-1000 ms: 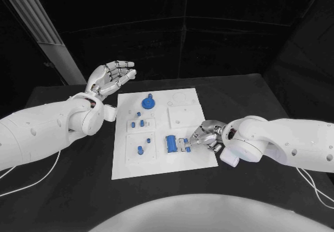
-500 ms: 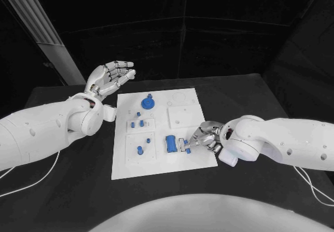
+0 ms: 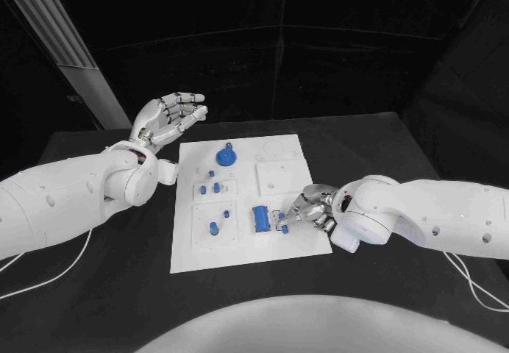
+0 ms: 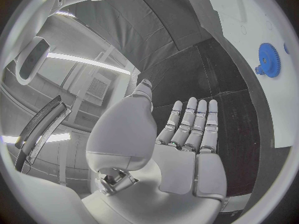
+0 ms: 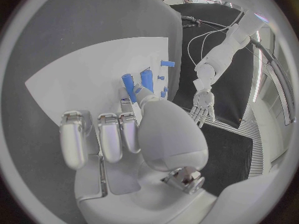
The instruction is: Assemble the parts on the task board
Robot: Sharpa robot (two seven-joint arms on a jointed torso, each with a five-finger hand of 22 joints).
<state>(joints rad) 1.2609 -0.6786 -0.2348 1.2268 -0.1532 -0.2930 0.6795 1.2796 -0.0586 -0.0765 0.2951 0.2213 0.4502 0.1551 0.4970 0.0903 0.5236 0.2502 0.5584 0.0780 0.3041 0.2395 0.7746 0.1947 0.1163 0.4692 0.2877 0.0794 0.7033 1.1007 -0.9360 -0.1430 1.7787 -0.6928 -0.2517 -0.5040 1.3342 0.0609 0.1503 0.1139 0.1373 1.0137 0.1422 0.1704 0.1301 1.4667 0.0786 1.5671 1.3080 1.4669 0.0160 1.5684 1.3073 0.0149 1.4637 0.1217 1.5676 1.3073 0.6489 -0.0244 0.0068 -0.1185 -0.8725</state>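
Note:
The white task board (image 3: pixel 242 246) lies in the middle of the black table. On it are a blue gear (image 3: pixel 225 156), several small blue pieces (image 3: pixel 213 229) and a long blue block (image 3: pixel 259 218). My right hand (image 3: pixel 305 210) is low over the board's right side, fingers curled. Its thumb and forefinger tips meet beside the block, close to a small blue piece (image 3: pixel 285 227). The right wrist view shows those tips (image 5: pixel 138 93) at that small blue piece; whether they pinch anything is hidden. My left hand (image 3: pixel 170 118) is raised beyond the board's far left corner, fingers spread and holding nothing, as the left wrist view confirms (image 4: pixel 187 134).
Bare black table (image 3: pixel 413 294) surrounds the board. White cables (image 3: pixel 48 276) trail off the table's left side, and another cable (image 3: pixel 477 283) trails on the right. A pale slanted post (image 3: pixel 79 62) stands at the back left.
My right hand has crept slightly left and down toward the long blue block. The left hand and the other parts on the board have not moved, but the small blue piece at my right fingertips has shifted slightly left.

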